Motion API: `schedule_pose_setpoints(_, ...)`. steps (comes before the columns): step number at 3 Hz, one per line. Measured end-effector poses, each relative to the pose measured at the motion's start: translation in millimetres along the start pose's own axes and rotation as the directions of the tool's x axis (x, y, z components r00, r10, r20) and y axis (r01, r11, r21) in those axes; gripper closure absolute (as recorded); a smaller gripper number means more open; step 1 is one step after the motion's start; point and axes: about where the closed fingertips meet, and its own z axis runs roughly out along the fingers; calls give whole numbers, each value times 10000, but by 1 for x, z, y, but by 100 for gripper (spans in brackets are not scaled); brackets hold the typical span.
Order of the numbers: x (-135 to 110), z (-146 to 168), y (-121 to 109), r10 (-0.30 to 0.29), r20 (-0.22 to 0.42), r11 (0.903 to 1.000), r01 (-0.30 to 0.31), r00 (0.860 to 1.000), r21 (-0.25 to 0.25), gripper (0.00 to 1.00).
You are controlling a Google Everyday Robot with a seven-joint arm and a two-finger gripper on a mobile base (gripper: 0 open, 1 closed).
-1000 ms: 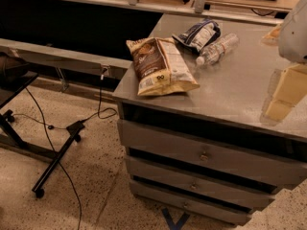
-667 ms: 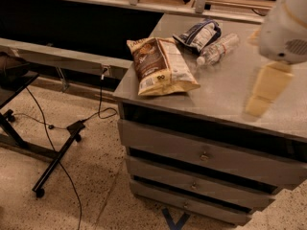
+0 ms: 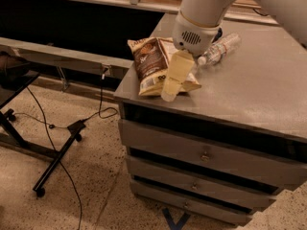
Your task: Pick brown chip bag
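- The grey cabinet (image 3: pixel 249 95) fills the right half of the frame. Its front shows three drawers, the top drawer (image 3: pixel 211 153), the middle drawer (image 3: pixel 196 186) and the bottom drawer (image 3: pixel 189 206). All three are pushed in flush, so nothing inside them shows.
- A clear water bottle (image 3: pixel 218 49) lies on its side on the cabinet top, in the upper middle of the frame, with its cap end toward the lower left. Whether it holds any liquid cannot be told.
- The brown chip bag (image 3: pixel 152 63) lies flat on the cabinet top near its front left corner, left of centre in the frame.
- The gripper (image 3: pixel 171 83) hangs from the white arm (image 3: pixel 204 11) that comes in from the top of the frame. It sits over the right part of the bag and hides it, with its cream tip low near the bag's pale bottom edge.
- The bag's visible brown panel lies just to the left of the gripper. Whether the two touch cannot be told.
- Whether the gripper is released or clenched cannot be told.
- The bag's brown front with white lettering faces up. Its long axis runs from the back of the cabinet toward the front edge, leaning slightly to the lower right, with the cream end nearest the front.
- On the speckled floor at lower left stand a black wheeled stand (image 3: pixel 53 162) and a loose black cable (image 3: pixel 98 114).
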Motion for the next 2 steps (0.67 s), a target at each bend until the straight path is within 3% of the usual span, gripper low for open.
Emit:
schedule_pose_setpoints(1,-32,19,-17,1299,-57,9914,-1300,9915,-142,0)
schedule_pose_setpoints(2,-39,21,-19,2100,26,9776,-2099,9777,-119,0)
